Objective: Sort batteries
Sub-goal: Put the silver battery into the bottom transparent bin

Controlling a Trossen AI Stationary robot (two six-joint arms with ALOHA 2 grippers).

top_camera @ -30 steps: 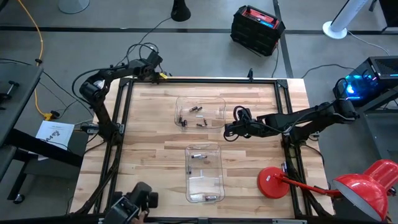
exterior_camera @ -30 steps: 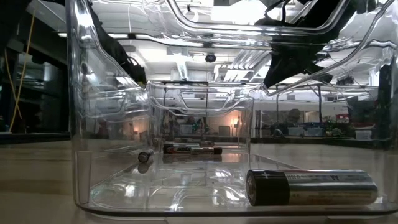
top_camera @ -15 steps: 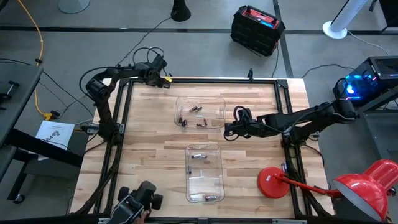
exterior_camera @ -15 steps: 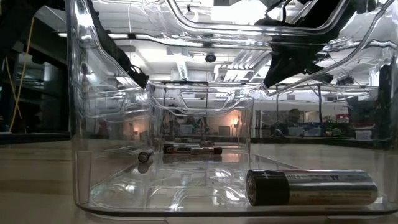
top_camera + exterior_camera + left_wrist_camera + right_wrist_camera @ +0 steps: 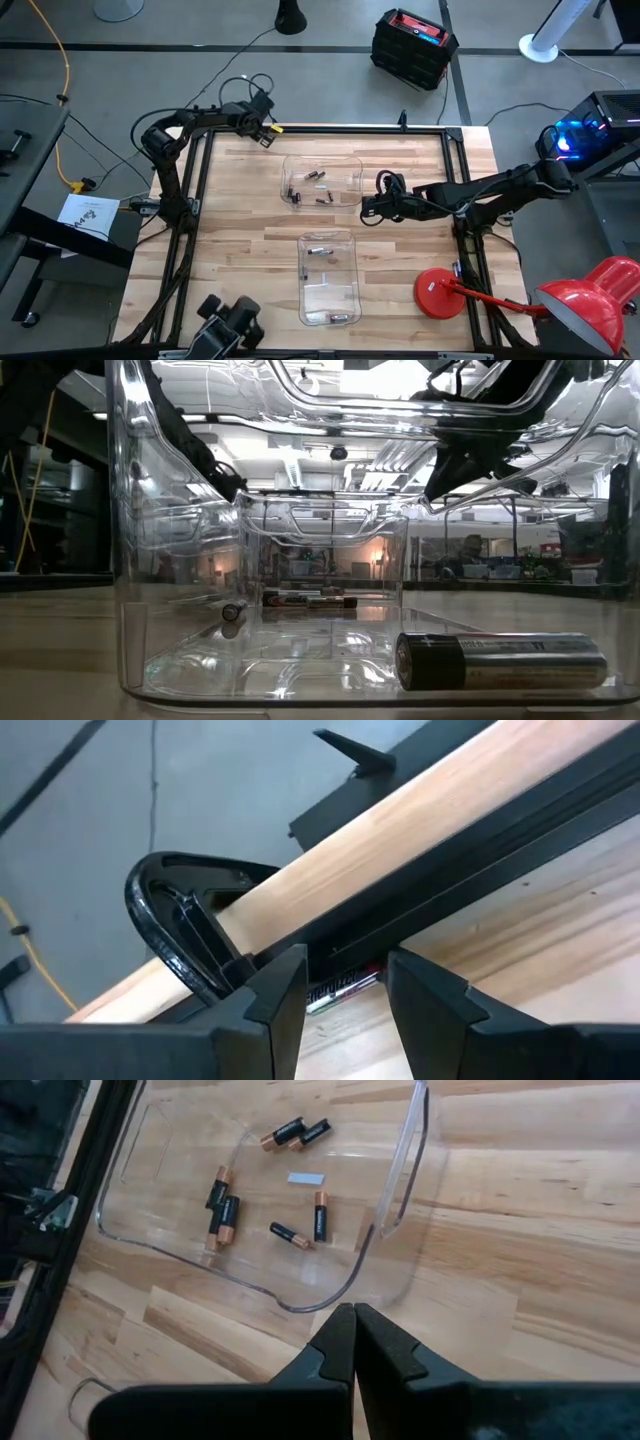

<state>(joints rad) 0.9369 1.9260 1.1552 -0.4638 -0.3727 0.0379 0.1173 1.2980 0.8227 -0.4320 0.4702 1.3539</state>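
Note:
Two clear bins stand mid-table: the far bin [image 5: 352, 165] [image 5: 398, 1180] holds several small batteries [image 5: 222, 1210], and the near bin [image 5: 303, 295] [image 5: 130, 560] holds a few more. One more battery [image 5: 342, 988] lies on the wood against the black frame rail at the table's far left corner. My left gripper [image 5: 265, 132] [image 5: 345, 958] stands open over it, a finger on either side, and I see no touch. My right gripper [image 5: 366, 208] [image 5: 354, 1325] hovers shut just outside the far bin's right wall.
A black frame rail [image 5: 470, 870] runs along the table's far edge, right beside the loose battery. A red lamp's base [image 5: 438, 293] sits at the near right. A black device [image 5: 232, 325] shows at the near edge. Bare wood lies left of the bins.
My left gripper has come down and toward the table's right and near side, onto the far left corner, rolling about its own axis as it went. Its fingers have kept the same gap. The black device at the near edge has shifted slightly.

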